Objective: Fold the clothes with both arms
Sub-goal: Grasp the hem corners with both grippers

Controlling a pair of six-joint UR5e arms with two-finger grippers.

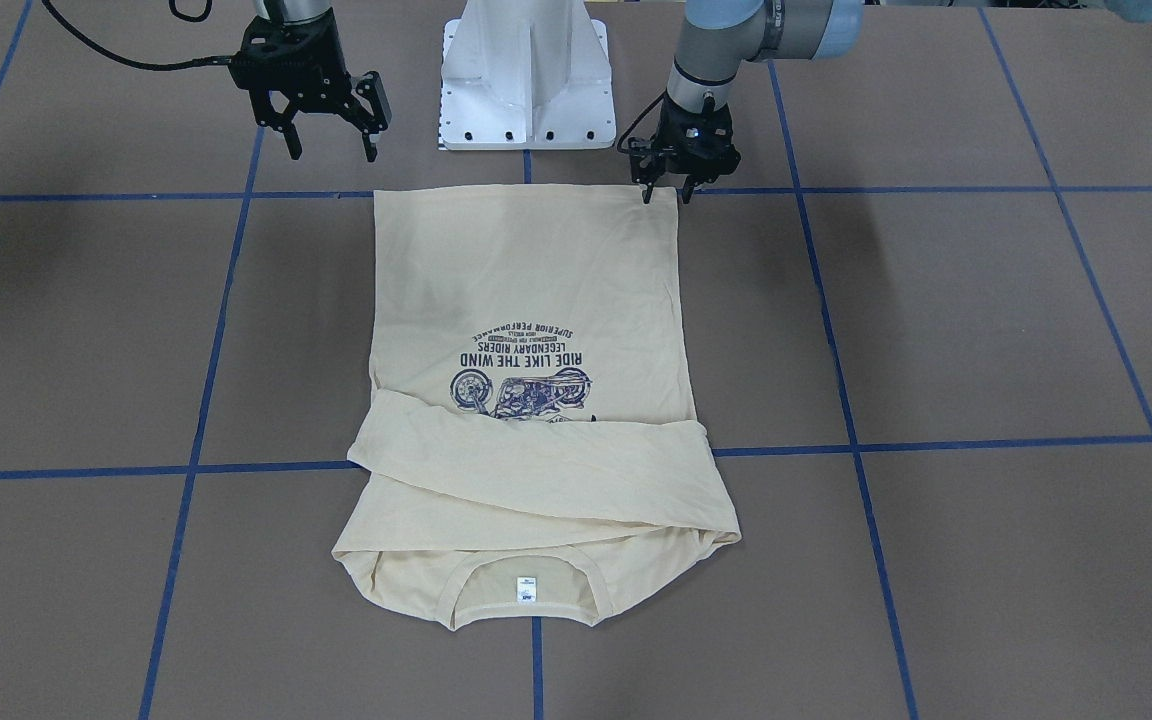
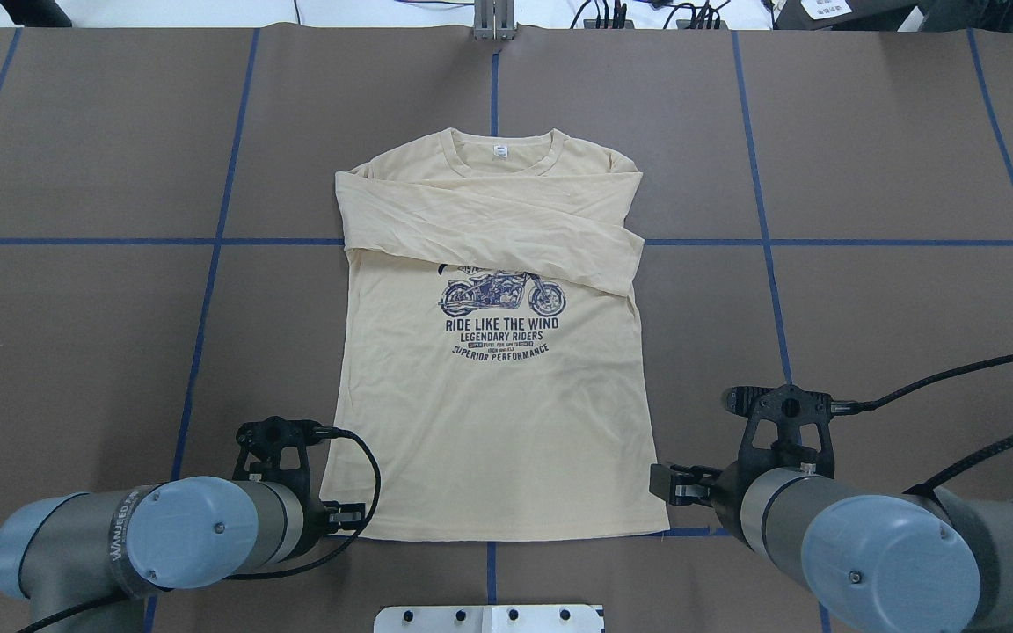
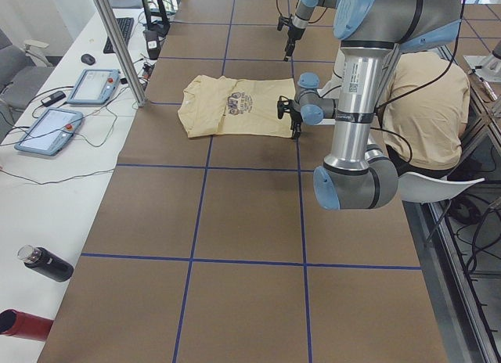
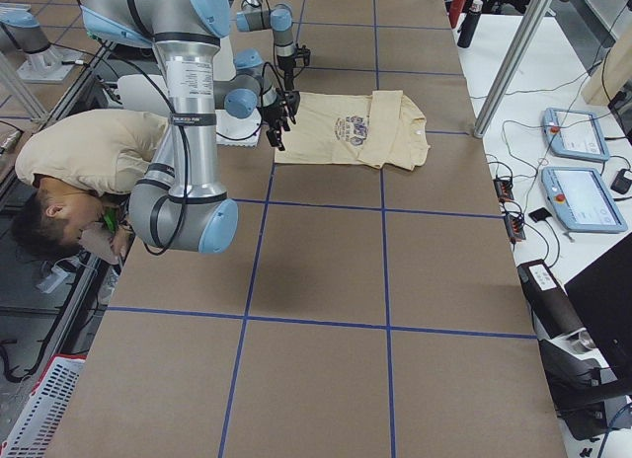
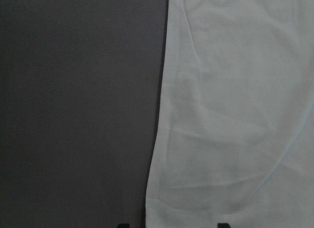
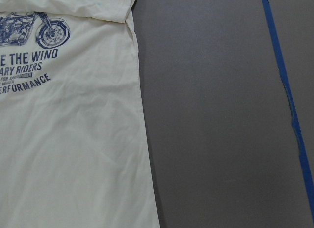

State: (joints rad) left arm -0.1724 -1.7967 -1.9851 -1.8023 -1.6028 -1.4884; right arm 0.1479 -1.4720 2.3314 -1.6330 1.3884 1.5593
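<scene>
T-shirt (image 1: 536, 270) cloth, at the hem corner on the robot's left, lies right under the left gripper (image 1: 667, 193). That claw points straight down with its jaws a moderate way apart and nothing pinched. In the left wrist view the two dark fingertips (image 5: 222, 225) show at the bottom edge, and the shirt's side edge runs up between them, with cloth on one side and bare table on the other. Whether the tips actually touch the fabric cannot be told.

The right gripper (image 1: 331, 152) is spread wide and holds nothing. It hangs clear of the cloth, just outside the other hem corner and a little toward the collar. Its wrist camera looks down on the shirt's side edge, part of the print and bare table beside them.

The shirt lies flat in the middle of the brown table (image 1: 986, 320), printed side up, with the hem (image 1: 526, 190) toward the robot and the collar away from it. Both sleeves (image 1: 546, 465) are folded across the chest, one over the other, and cover the top of the navy motorcycle print (image 1: 521, 370). A small white neck label (image 1: 526, 592) shows inside the collar.

Blue tape lines (image 1: 936, 443) mark the table in a grid, and one passes under the folded sleeves. The white pedestal (image 1: 526, 70) stands between the two grippers, just behind the hem. In the side views a person (image 3: 429, 105) in a pale top is bent over beside the robot's base.
</scene>
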